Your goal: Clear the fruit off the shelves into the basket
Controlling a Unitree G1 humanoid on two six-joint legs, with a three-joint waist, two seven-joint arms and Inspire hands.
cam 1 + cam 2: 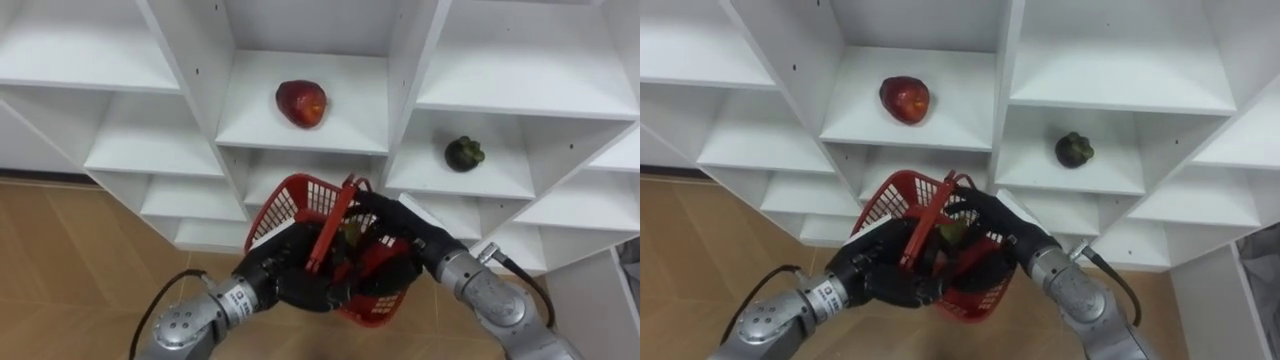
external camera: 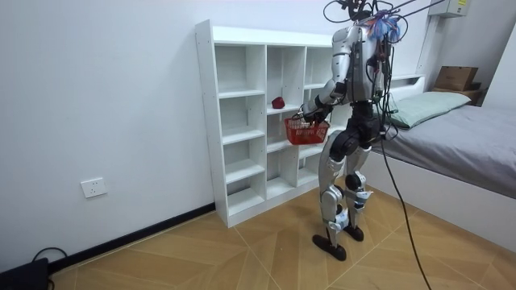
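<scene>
Red plastic mesh forms the basket [image 1: 300, 205], which hangs before the white shelf unit [image 1: 408, 60], its mouth tipped up and toward the shelves. 1 greenish fruit [image 1: 951, 232] shows inside it, partly hidden by dark fingers. The basket's handle [image 1: 328, 232] stands raised above the mouth, its long line running away toward the shelves and a little to the right. The left hand [image 1: 290, 285] comes in from the lower left and grips the basket's handle, its fingers curled round the bar. The right hand [image 1: 398, 232] reaches in from the lower right, wrist bent, and lies over the basket's far right rim with its fingers down inside; whether they are closed on anything I cannot tell. 2 fruits lie on the shelves: a red apple [image 1: 301, 103] in the middle column's compartment just above the basket, and a dark round fruit [image 1: 464, 153] with a green cap in the column to the right, on a slightly lower shelf. From across the room, the robot stands upright on the wooden floor [image 2: 242, 250], facing the shelf unit with both forearms raised to the basket, a bed [image 2: 476, 137] behind it.
</scene>
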